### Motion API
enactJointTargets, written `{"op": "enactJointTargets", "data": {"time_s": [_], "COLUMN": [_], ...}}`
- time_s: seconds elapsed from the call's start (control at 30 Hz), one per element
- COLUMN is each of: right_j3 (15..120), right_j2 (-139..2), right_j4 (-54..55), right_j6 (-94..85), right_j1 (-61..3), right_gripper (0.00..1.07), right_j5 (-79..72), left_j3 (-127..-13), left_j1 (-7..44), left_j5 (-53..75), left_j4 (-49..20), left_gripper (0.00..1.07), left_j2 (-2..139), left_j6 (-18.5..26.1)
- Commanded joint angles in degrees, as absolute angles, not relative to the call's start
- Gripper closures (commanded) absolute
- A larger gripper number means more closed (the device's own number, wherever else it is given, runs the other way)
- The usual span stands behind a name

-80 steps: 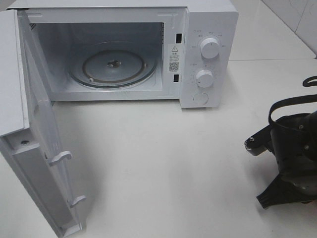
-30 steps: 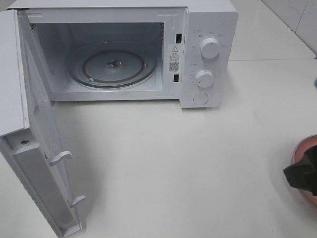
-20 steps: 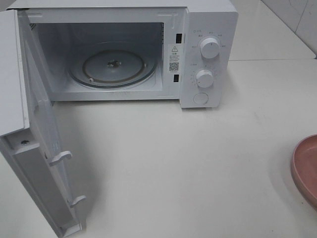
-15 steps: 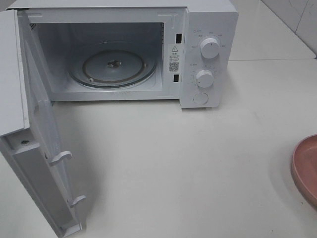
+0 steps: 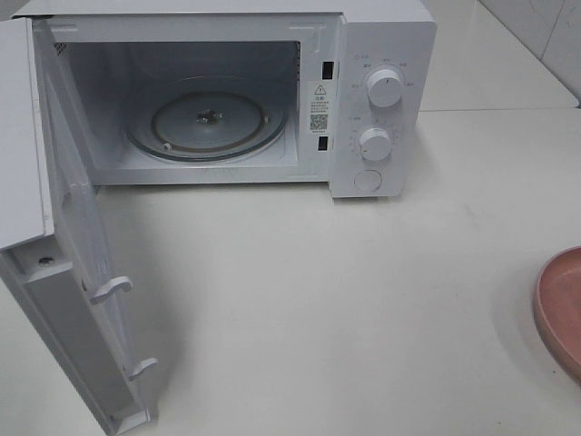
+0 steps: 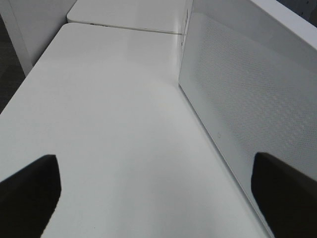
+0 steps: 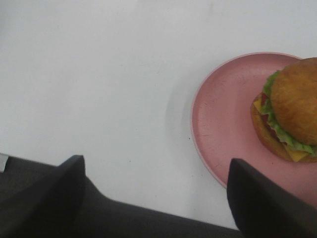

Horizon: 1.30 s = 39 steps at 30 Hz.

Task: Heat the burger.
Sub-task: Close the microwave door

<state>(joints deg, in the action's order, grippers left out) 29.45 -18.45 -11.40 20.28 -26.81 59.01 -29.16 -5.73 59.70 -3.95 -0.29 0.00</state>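
Note:
The burger, with a golden-brown bun, green lettuce and yellow cheese, sits on a round pink plate in the right wrist view. My right gripper hovers above the white table beside the plate, open and empty. In the exterior high view only the plate's edge shows at the far right; the burger and both grippers are out of that frame. My left gripper is open, its dark fingertips spread wide over bare table beside the microwave door.
The white microwave stands at the back with its door swung fully open toward the front left. Its glass turntable carries nothing. Two knobs are on its right panel. White tabletop stretches between microwave and plate.
The right arm has pulled back to the right and left the exterior high view, uncovering the pink plate's edge. The microwave and its door have not moved.

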Motion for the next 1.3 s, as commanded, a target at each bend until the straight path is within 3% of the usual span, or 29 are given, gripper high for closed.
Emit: {"op": "enactJointTargets", "data": {"time_s": [0.03, 0.53, 1.3], "right_j3": [29.3, 29.1, 29.0], "right_j2": [-16.0, 1.8, 1.7], "right_j4": [-11.4, -9.5, -7.0], "right_j6": [19.4, 13.6, 10.7], "right_j1": [-23.8, -6.5, -5.9], "right_gripper": [0.33, 0.33, 0.34], "right_j5": [58.7, 58.0, 57.8], "left_j3": [-28.9, -28.9, -28.9], "left_j1": [-6.0, -6.0, -6.0], "left_j5": [59.3, 59.3, 59.3], "left_j4": [-4.5, -4.5, -4.5], "left_gripper": [0.07, 0.07, 0.07], "left_j2": [-1.4, -1.4, -1.5], "left_j6": [0.0, 0.0, 0.0]}}
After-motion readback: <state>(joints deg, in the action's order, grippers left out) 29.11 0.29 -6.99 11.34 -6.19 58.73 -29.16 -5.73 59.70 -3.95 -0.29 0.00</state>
